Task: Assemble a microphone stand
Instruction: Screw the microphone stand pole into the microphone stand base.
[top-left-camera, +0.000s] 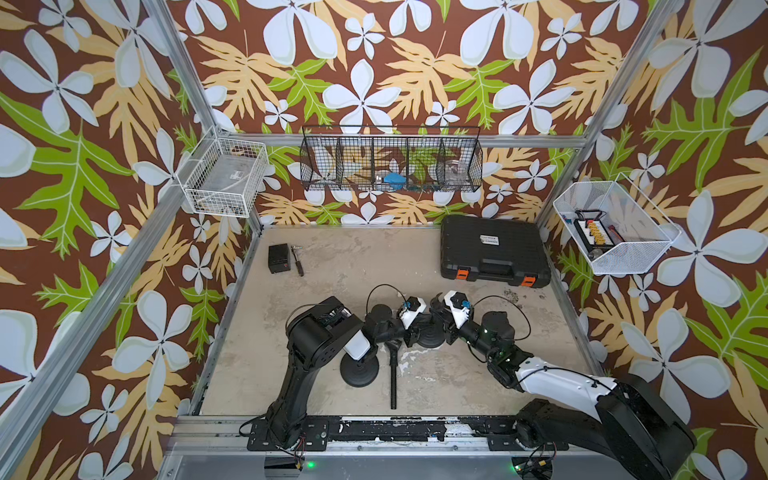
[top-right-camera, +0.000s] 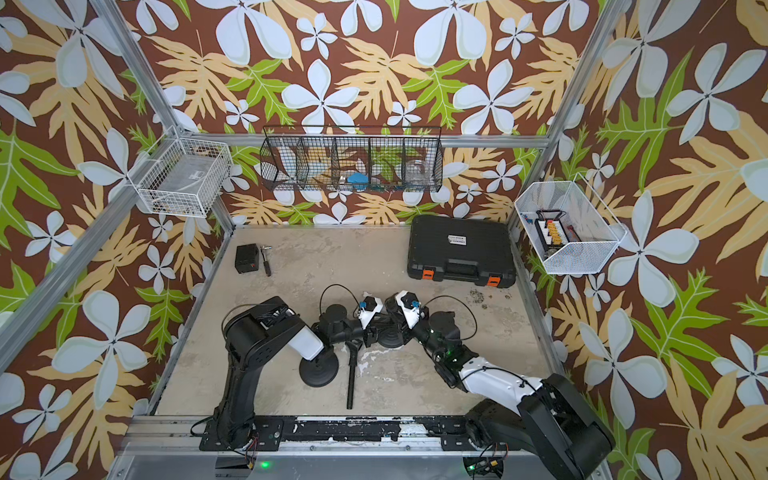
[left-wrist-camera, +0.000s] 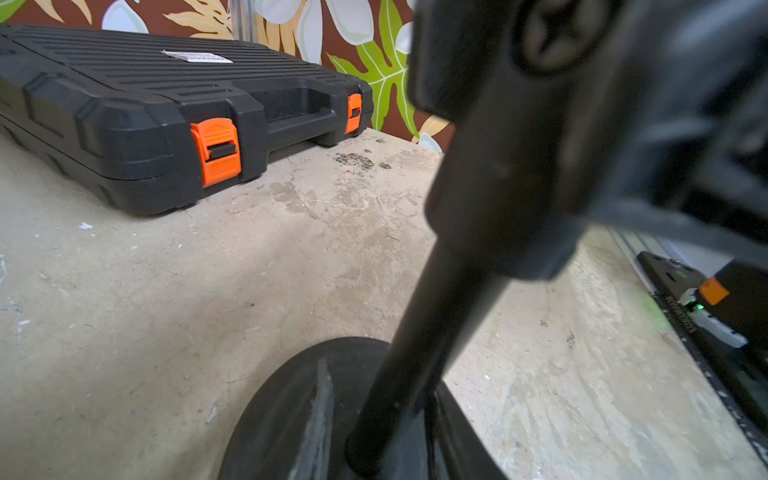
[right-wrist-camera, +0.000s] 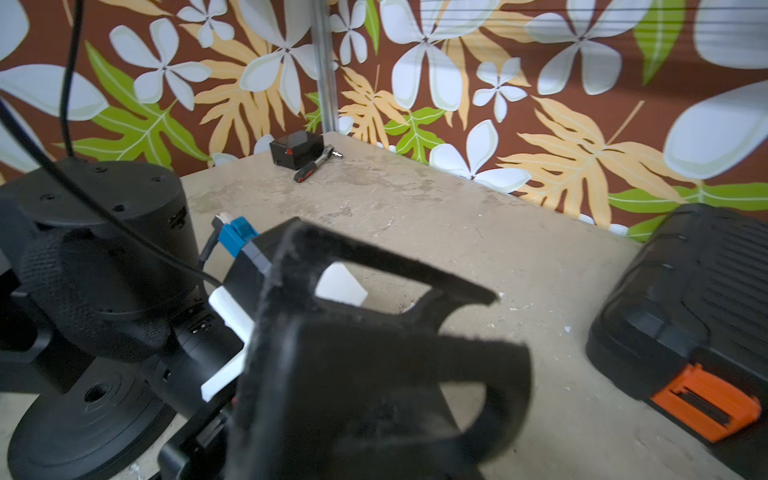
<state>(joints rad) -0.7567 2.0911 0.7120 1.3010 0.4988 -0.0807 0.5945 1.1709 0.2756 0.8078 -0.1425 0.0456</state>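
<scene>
A: The table (top-left-camera: 353, 270)?
B: Rough beige board, matt, scuffed and stained.
A: That tool case (left-wrist-camera: 137, 95)?
B: Ribbed black plastic, dull; its latches (left-wrist-camera: 216, 149) are smoother orange plastic.
A: The round base (left-wrist-camera: 270, 415) and pole (left-wrist-camera: 419, 353)?
B: Both matt black; the base is scratched grey, the pole smooth.
A: And the rest?
B: White coated wire basket (top-left-camera: 224, 178), black mesh basket (top-left-camera: 390, 166), brushed metal frame rail (top-left-camera: 532, 142)

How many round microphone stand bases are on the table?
2: the front base sits partly under the left arm; the rear base lies mid-table, farther back. The arms may hide more.
</scene>
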